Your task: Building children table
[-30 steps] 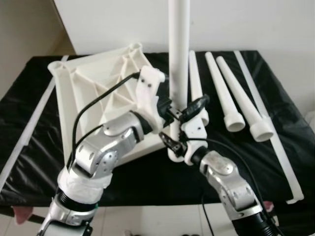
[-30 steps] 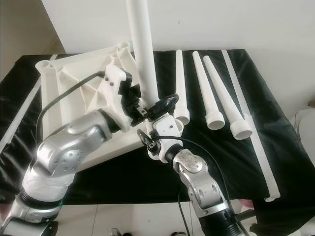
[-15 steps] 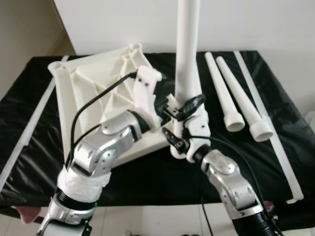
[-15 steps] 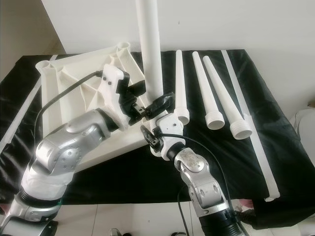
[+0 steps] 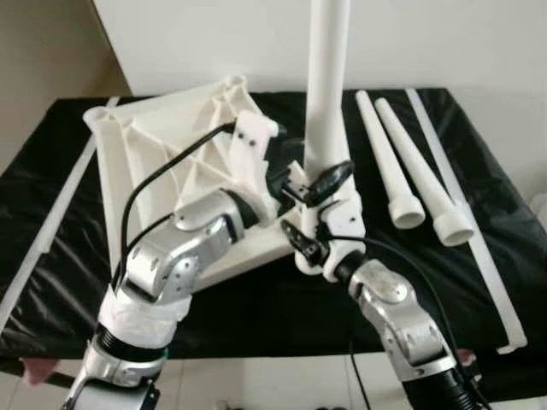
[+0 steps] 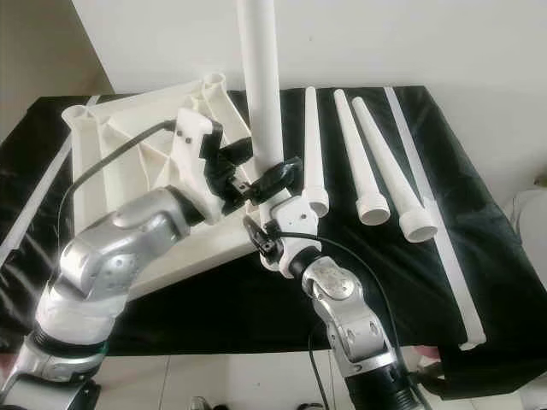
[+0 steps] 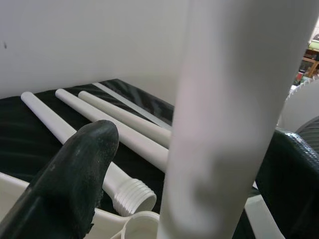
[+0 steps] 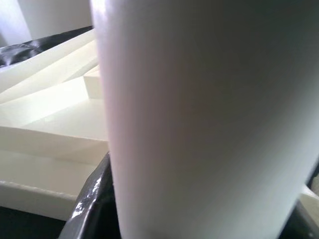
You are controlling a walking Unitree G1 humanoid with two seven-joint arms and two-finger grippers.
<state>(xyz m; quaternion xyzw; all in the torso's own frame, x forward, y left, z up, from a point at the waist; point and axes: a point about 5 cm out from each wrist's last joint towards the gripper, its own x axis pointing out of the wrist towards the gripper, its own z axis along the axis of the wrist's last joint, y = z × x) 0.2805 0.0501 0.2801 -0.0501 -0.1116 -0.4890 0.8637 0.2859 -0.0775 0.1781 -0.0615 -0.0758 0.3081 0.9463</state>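
right claw (image 5: 318, 184) grips the white leg (image 5: 327, 77) low down | leg points straight up by the near corner of the upside-down tabletop (image 5: 158, 149) | left claw (image 5: 282, 186) beside it, grip unclear | spare legs (image 5: 402, 162) lie to the right

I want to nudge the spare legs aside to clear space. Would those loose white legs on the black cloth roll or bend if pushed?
The loose legs look like rigid plastic, so they would likely stay straight. Being round and tapered, they would probably roll in a curve rather than slide. They look hollow at the wide ends, so likely light and easily shifted on the black cloth.
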